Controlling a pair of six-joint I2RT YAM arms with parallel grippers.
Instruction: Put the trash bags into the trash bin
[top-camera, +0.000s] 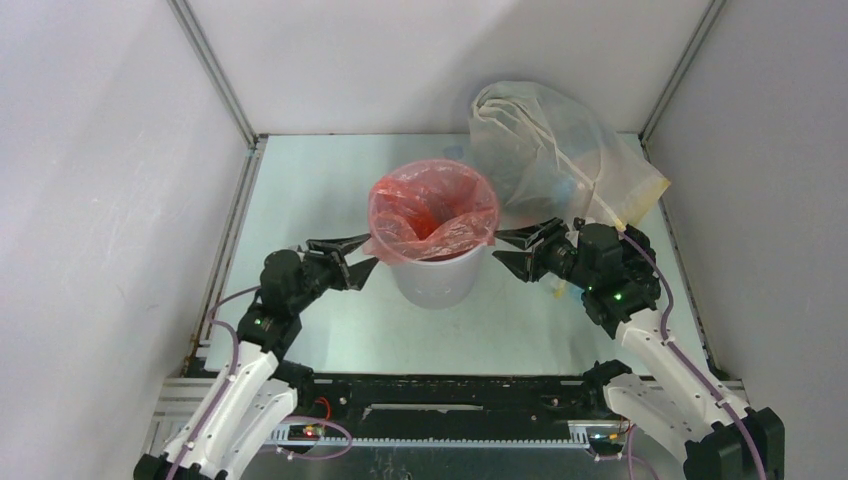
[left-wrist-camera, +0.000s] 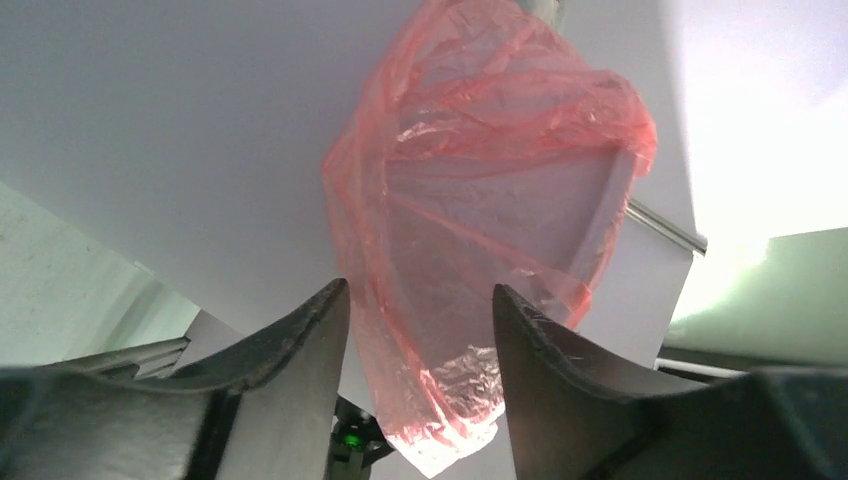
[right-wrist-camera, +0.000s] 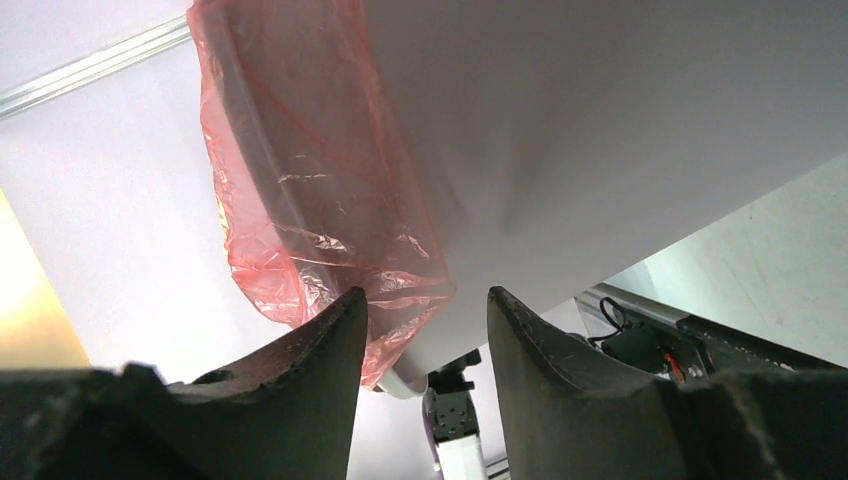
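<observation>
The pale trash bin (top-camera: 437, 278) stands upright mid-table. The crinkly red-pink trash bag (top-camera: 432, 208) sits in its mouth, with its edge folded out over the rim at the sides. My left gripper (top-camera: 368, 254) is open at the bin's left side, just under the rim. In the left wrist view (left-wrist-camera: 418, 290) the bag's hanging edge (left-wrist-camera: 480, 200) lies between the spread fingers, unpinched, against the bin wall (left-wrist-camera: 200, 120). My right gripper (top-camera: 503, 250) is open at the bin's right side. In the right wrist view (right-wrist-camera: 425, 292) the bag's skirt (right-wrist-camera: 310, 180) hangs by its left finger, over the bin wall (right-wrist-camera: 600, 120).
A large clear stuffed bag with white drawstrings (top-camera: 545, 150) lies at the back right, close behind my right arm. White enclosure walls with metal corner posts (top-camera: 215, 75) close in the table on three sides.
</observation>
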